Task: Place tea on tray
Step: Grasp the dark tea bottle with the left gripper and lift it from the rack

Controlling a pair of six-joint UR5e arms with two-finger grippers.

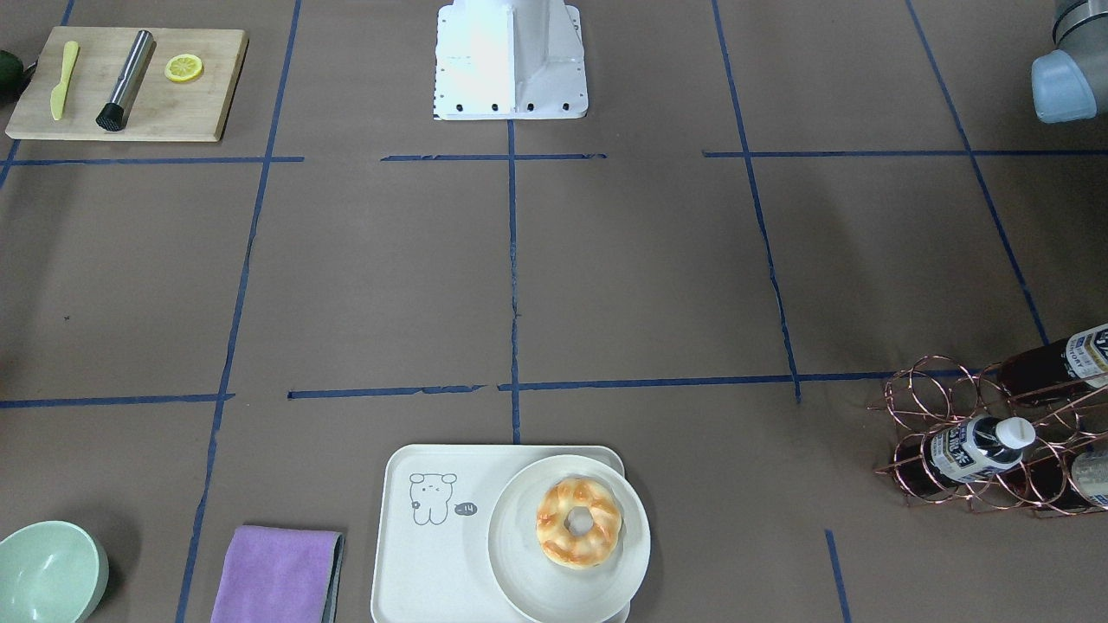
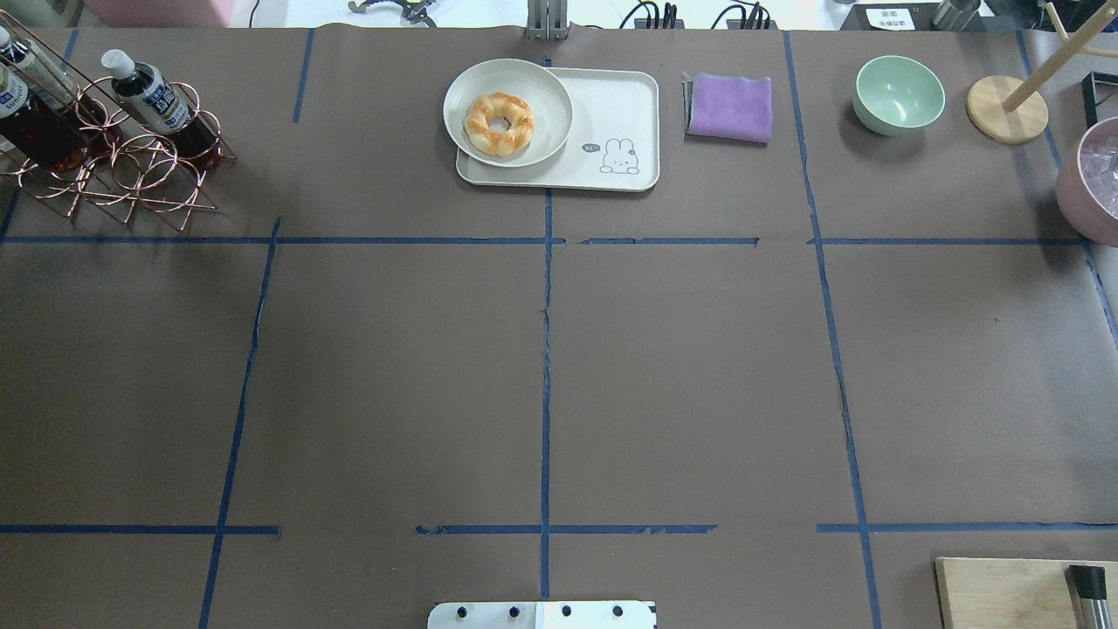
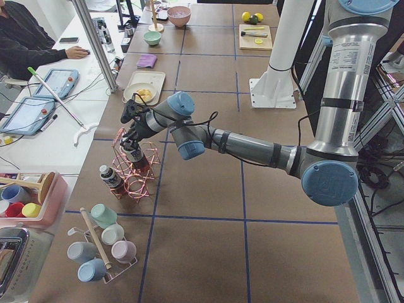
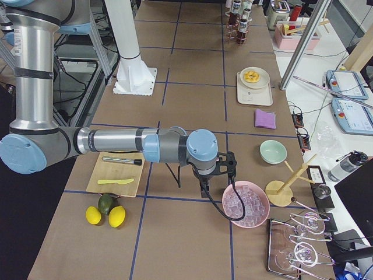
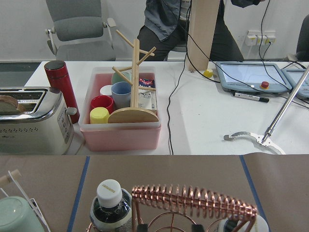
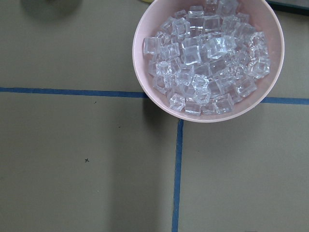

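Several teas (image 1: 978, 450) sit in the rack (image 1: 924, 407), lower right in the front view, so the left gripper (image 3: 130, 139) hangs over them. Fingers on it and the right gripper (image 4: 213, 179): can't tell for the first, the second wide open.

Bright even light, soft shadows, sharp

The cream tray (image 1: 407, 571) with its line-drawn bear sits at your near edge. A round plate (image 1: 519, 554) covers the tray's right half and overhangs the rim, and a glazed ring doughnut (image 1: 579, 523) lies on it. To your left of the tray lie a folded purple cloth (image 1: 277, 575) and a mint-green bowl (image 1: 48, 575). At your right, a copper wire rack (image 1: 919, 400) holds bottles standing upright, one tea bottle (image 1: 969, 450) with its white cap pointing up. At far left, a wooden board (image 1: 199, 104) carries a yellow knife (image 1: 62, 78), a metal muddler (image 1: 127, 78) and a lemon slice (image 1: 183, 67).
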